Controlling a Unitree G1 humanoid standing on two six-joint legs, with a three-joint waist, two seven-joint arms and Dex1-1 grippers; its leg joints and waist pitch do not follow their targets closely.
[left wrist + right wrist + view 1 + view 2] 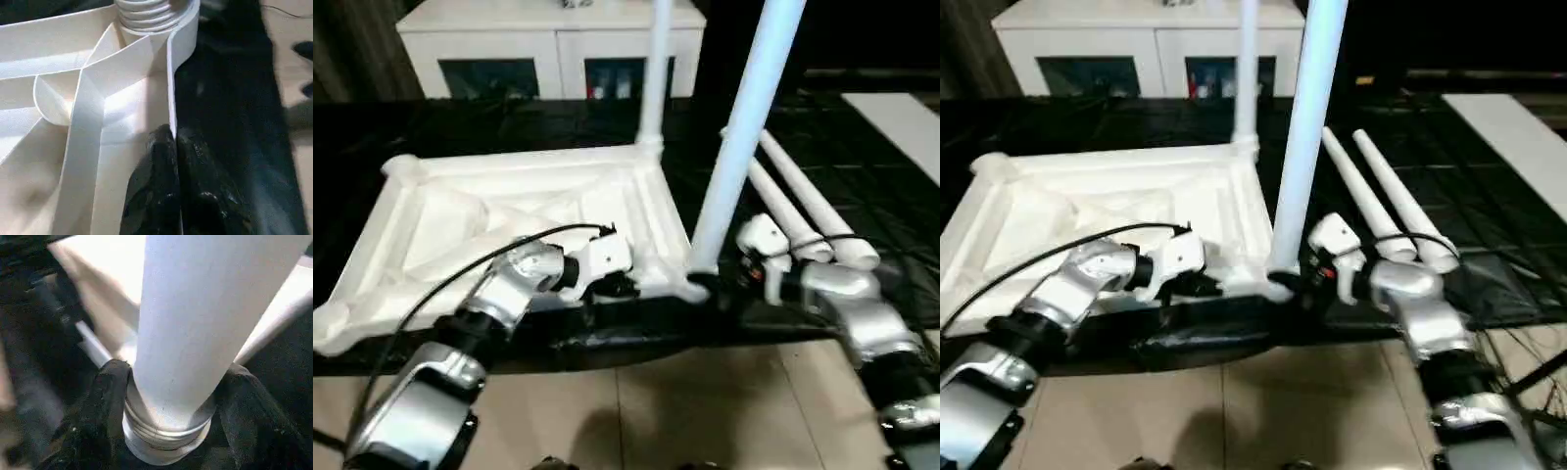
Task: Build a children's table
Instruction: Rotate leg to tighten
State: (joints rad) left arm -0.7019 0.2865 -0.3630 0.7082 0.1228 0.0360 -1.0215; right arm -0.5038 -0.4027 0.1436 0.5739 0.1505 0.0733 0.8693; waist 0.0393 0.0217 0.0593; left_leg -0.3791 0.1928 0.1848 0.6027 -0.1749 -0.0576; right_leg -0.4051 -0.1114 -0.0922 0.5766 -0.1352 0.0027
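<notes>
The tabletop [509,225] lies underside up on the black work surface [1489,284], with one leg [656,69] already standing in its far right socket. A second leg [1307,127] stands in the near right socket, leaning slightly. Two spare legs [813,211] lie just beside it on the right.

The left gripper [173,196] is pinched tight on the tabletop's near rim [171,98], one finger on each side of the wall. The right gripper [168,401] brackets the second leg's threaded base, with fingers [105,396] on both sides.

Risk: threads still show above the socket, so the leg looks not fully seated. If the right gripper lets go or twists off-axis, the leg could tip, cross-thread or pop out. If the left pinch slips, the tabletop could swivel.
</notes>
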